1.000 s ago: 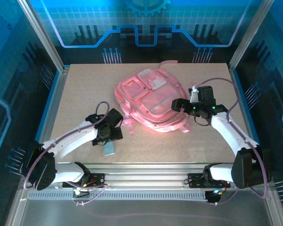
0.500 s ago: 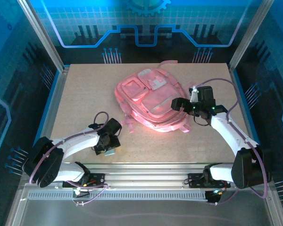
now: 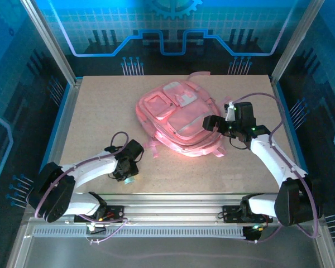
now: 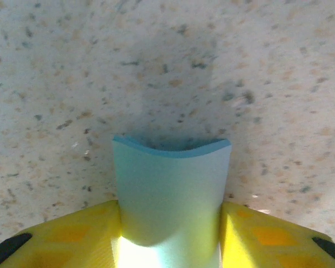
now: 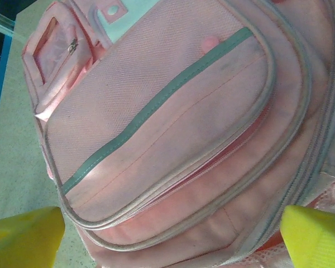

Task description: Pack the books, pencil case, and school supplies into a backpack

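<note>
Lower left in the overhead view, the left claw (image 3: 126,174) pinches the pale blue rectangle (image 4: 170,190) by its side edges. It bows, so it is likely thin, light and bendy. The right claw (image 3: 210,124) gapes empty beside the soft backpack (image 3: 176,114) at centre.

You are looking at one pink backpack (image 3: 176,120) on the bench (image 3: 100,111) and one pale blue flat rectangle (image 4: 170,184) near its near edge.
</note>
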Tool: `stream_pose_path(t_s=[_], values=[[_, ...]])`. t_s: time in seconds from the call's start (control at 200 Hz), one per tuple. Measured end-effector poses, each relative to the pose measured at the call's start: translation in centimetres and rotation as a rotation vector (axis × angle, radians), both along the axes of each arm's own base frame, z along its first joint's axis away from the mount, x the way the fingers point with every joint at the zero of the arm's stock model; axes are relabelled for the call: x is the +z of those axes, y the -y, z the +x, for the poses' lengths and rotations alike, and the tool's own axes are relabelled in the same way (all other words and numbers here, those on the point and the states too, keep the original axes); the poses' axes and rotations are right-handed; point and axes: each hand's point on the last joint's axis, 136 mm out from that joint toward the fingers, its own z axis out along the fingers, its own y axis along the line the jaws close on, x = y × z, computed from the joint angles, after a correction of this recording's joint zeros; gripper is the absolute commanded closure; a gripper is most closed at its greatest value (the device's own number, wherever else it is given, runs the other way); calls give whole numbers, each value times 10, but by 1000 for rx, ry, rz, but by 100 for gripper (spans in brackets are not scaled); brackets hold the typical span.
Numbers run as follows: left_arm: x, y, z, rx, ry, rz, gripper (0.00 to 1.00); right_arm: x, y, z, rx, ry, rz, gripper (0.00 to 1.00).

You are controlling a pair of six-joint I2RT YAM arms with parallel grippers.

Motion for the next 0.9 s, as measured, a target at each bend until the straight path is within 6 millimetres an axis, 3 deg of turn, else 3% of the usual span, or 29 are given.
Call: stream_pose_path(t_s=[0.145, 0.335, 0.5, 0.595, 0.685, 0.9], values=[[30, 18, 34, 10, 107, -66, 51, 10, -20, -3, 71, 19, 66, 0], [112, 59, 105, 16, 371, -228, 48, 28, -62, -13, 206, 61, 171, 0], [171, 85, 149, 28, 566, -355, 49, 42, -91, -17, 279, 99, 263, 4], [185, 99, 169, 48, 624, -417, 50, 41, -106, -24, 311, 104, 306, 8], [187, 112, 183, 84, 646, -485, 51, 39, -121, -30, 345, 99, 335, 12], [195, 134, 200, 165, 682, -634, 51, 40, -144, -25, 377, 122, 387, 25]])
